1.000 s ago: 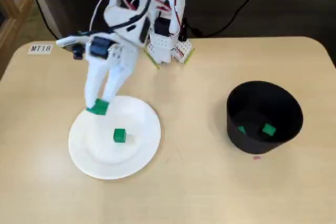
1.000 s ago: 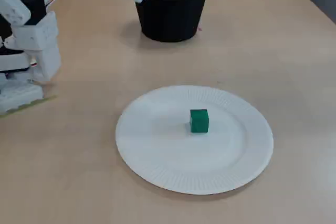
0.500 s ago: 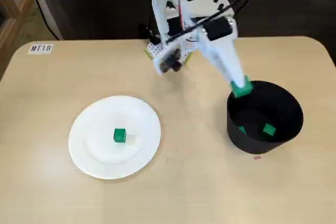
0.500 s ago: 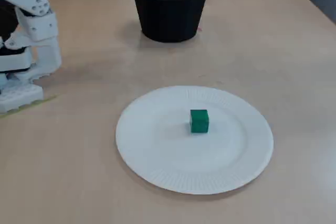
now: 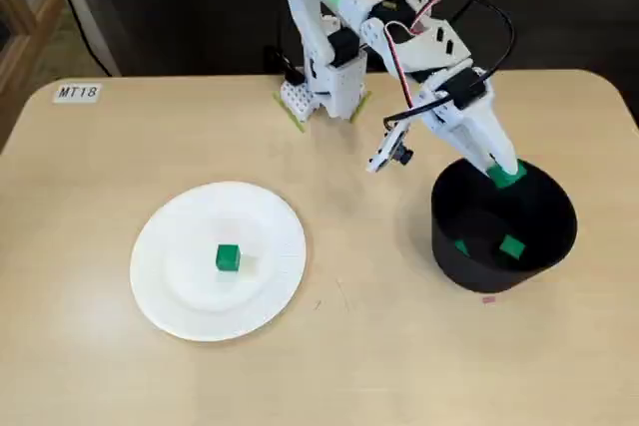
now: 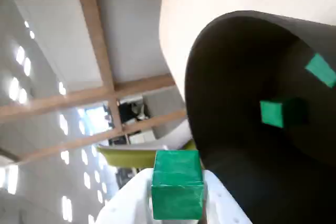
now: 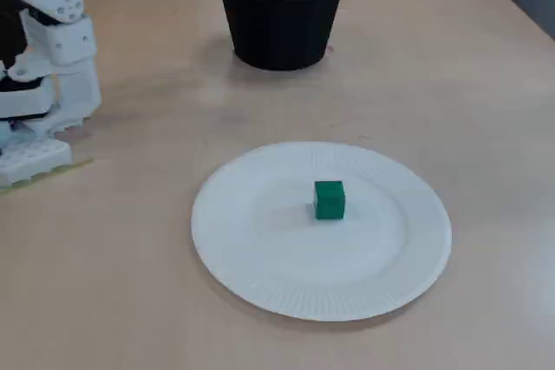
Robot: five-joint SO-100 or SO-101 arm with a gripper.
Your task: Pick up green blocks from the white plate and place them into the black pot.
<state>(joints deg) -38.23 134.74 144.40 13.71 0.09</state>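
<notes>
My gripper (image 5: 504, 174) hangs over the black pot (image 5: 544, 197) and is shut on a green block (image 5: 506, 176). The wrist view shows that held block (image 6: 177, 191) between the white fingers (image 6: 223, 211), just outside the pot's rim (image 6: 210, 35). Two green blocks lie in the pot, one near the middle (image 5: 512, 246) and one at the left wall (image 5: 459, 246); both show in the wrist view (image 6: 273, 114) (image 6: 321, 70). One green block (image 5: 228, 258) rests on the white plate (image 5: 180, 296), also seen in a fixed view (image 7: 329, 199) on the plate (image 7: 260, 266).
The arm's white base (image 5: 324, 97) stands at the table's back edge, and shows at the left in a fixed view (image 7: 39, 127). A label reading MT18 (image 5: 77, 92) sits at the back left corner. A small red mark (image 5: 487, 298) lies in front of the pot.
The gripper lifted a green block off the plate, swung it right across the table, and now holds it over the pot. One block stays on the plate.
</notes>
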